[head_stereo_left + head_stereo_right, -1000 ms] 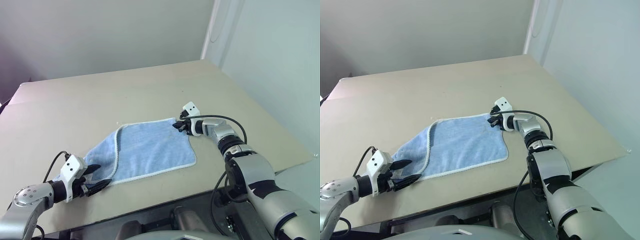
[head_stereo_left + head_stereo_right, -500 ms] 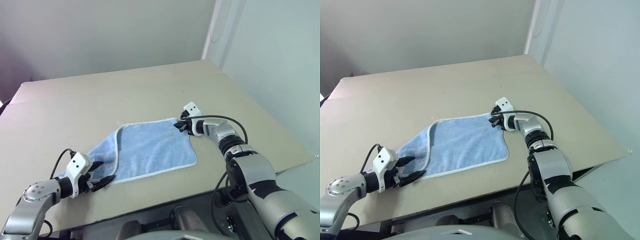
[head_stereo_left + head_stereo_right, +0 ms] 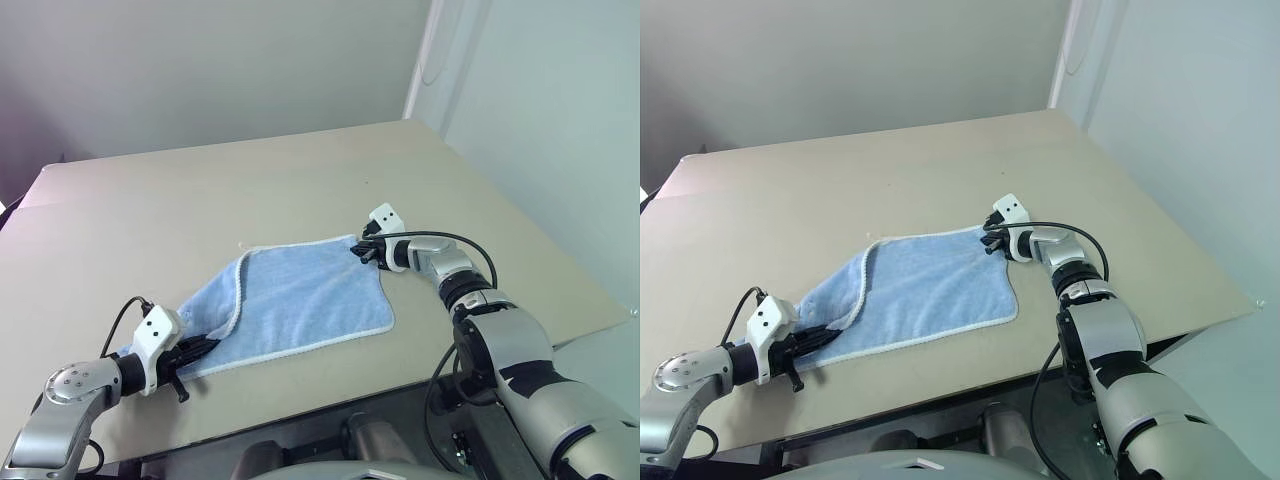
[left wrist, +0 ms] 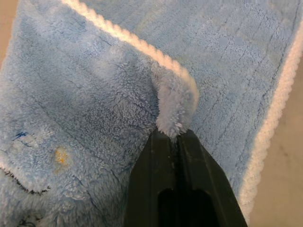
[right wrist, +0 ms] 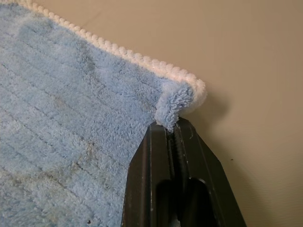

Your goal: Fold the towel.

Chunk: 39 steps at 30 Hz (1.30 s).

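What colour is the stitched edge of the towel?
White, around the light blue towel. The right wrist view shows the edge best.

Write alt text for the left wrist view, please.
The left gripper, its black fingers shut, pinches a raised fold of the light blue towel. The white stitched hem runs across the cloth, and tan table shows beside its edge.

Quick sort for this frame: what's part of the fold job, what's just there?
Part of the job:
- towel, light blue, white hem, lying on the table
- left gripper, shut on the towel's near-left edge
- right gripper, shut on the towel's far-right corner

Just there:
- table, tan top
- wall behind
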Each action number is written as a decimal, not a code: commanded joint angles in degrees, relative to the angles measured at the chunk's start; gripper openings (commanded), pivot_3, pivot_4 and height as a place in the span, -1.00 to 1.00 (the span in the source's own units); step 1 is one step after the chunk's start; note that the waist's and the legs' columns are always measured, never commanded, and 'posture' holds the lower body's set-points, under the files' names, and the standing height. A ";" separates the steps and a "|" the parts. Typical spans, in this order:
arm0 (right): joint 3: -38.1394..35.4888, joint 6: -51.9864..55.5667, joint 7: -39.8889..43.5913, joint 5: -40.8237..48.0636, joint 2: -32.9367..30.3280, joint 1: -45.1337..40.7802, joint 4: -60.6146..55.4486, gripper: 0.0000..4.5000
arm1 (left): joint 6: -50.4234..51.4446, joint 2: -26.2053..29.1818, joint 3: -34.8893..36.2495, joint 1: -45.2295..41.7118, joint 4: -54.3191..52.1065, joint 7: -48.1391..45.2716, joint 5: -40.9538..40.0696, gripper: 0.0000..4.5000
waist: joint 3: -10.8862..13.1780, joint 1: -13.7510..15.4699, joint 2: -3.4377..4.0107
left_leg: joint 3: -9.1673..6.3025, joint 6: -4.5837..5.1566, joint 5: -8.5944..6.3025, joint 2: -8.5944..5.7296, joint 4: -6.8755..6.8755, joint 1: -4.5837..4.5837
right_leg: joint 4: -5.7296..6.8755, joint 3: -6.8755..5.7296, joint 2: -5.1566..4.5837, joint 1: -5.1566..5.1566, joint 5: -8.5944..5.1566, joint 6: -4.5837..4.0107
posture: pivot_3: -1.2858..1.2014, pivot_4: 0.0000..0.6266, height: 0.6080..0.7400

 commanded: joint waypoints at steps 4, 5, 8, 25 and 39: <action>-2.99 -10.85 -2.25 2.29 -2.27 0.58 -5.24 -1.00 | 7.61 1.80 17.40 -6.08 2.05 2.58 -13.32 -0.98 | 0.00 0.04 -0.01 | -0.03 0.00 0.00 0.00 0.01 -0.01 | 0.00 -0.03 0.01 0.00 0.00 0.01 | 0.03 -1.00 1.00; -3.77 -12.18 -1.91 3.15 -2.50 0.65 -5.50 -1.00 | 8.23 2.21 19.04 -7.06 3.05 2.77 -14.17 -0.98 | 0.00 -0.04 -0.01 | -0.03 0.00 0.00 -0.01 0.01 0.00 | 0.00 -0.03 0.02 0.00 0.00 0.01 | 0.03 -1.00 1.00; -5.39 -14.01 -4.31 3.99 -3.33 -0.36 -4.78 -1.00 | 8.15 2.74 22.35 -12.29 8.19 5.89 -14.57 -0.98 | -0.01 -0.04 -0.01 | -0.02 0.00 0.00 -0.02 0.00 -0.01 | -0.04 -0.03 0.02 0.01 0.01 0.05 | 0.03 -1.00 1.00; -8.60 -37.90 -27.86 1.17 -4.87 -9.44 -0.30 -1.00 | -27.53 0.97 8.62 -61.43 64.74 18.39 5.96 -0.98 | -0.06 0.97 -0.10 | -0.04 -0.10 0.05 -0.23 -0.01 -0.40 | -0.06 -0.03 -0.22 -0.36 0.25 0.21 | 0.03 -1.00 1.00; -11.24 -47.53 -11.07 8.84 -7.57 13.44 -10.83 -1.00 | -20.74 2.07 13.78 -15.58 23.17 -2.27 -5.13 -0.98 | -0.12 0.79 -0.02 | -0.02 -0.05 0.02 -0.20 -0.09 -1.01 | -0.16 -0.01 -0.38 -0.84 0.28 0.26 | 0.03 -1.00 1.00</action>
